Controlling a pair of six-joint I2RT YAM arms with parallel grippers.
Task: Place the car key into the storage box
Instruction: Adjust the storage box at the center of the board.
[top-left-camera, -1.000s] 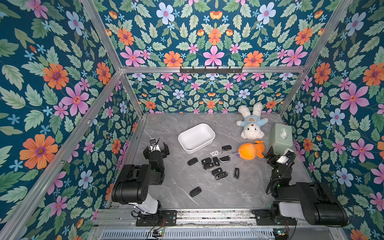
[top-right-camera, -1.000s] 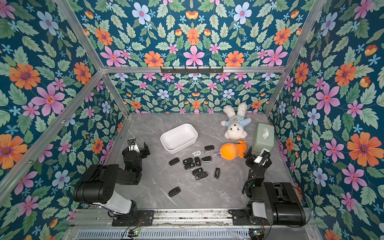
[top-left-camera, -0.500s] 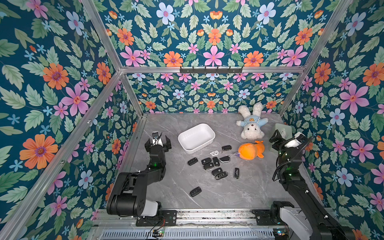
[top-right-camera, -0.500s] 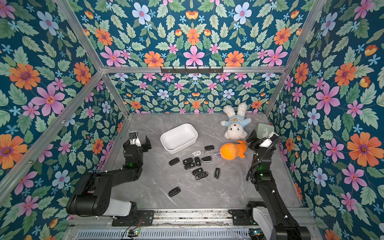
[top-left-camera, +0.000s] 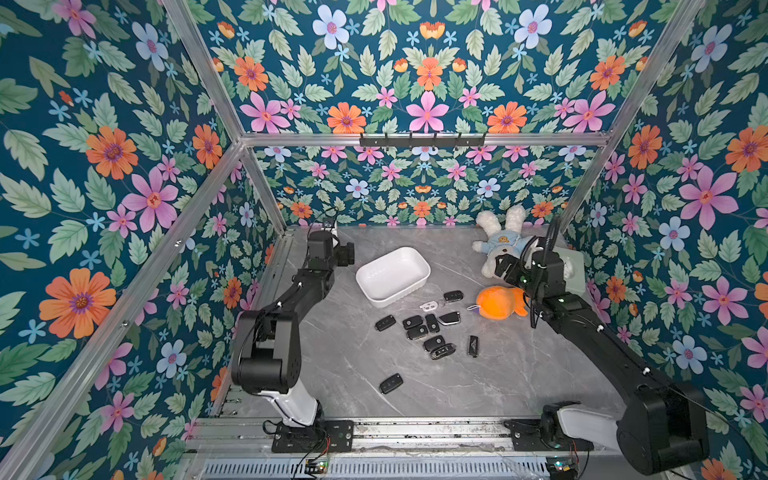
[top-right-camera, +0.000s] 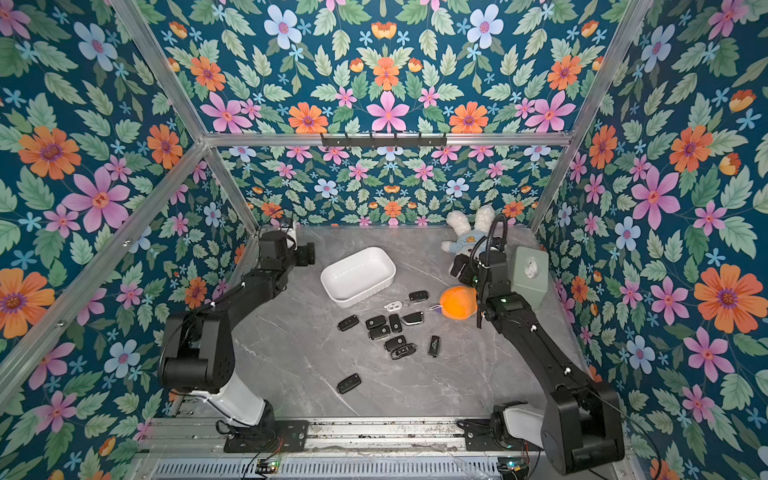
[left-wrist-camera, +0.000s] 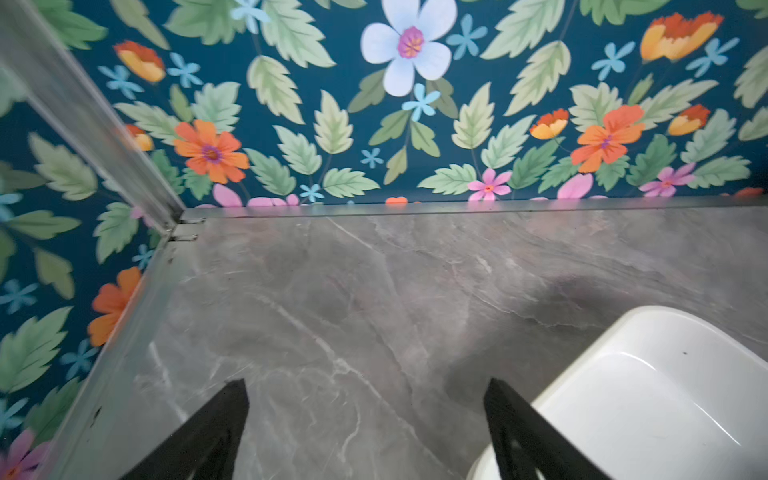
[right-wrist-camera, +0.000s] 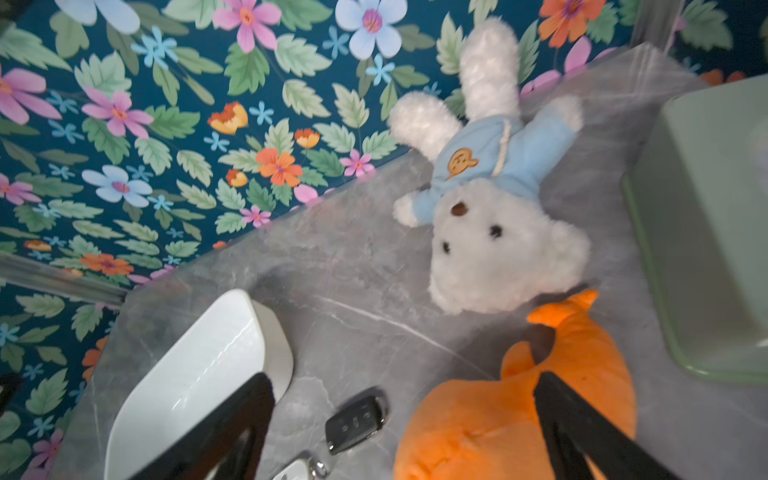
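- The grey table (top-left-camera: 519, 374) carried the storage box (top-left-camera: 405, 291) left of centre, towards the far side. It was empty.
- The right gripper (top-left-camera: 505, 266) hung with jaws spread wide and nothing between them, above where the white rabbit (top-left-camera: 496, 249) met the orange plush (top-left-camera: 498, 302).
- The left gripper (left-wrist-camera: 365, 382), likewise spread and empty, hung just left of the box, so the box stood between it and many of the keys.
- The closest car key (right-wrist-camera: 356, 417), black, lay flat between the box's near right corner and the orange plush.
- This key lay left of and nearer than the right gripper, its long axis roughly left to right, so the right arm looked better placed.
- The other keys (top-left-camera: 412, 322) lay scattered nearer still.
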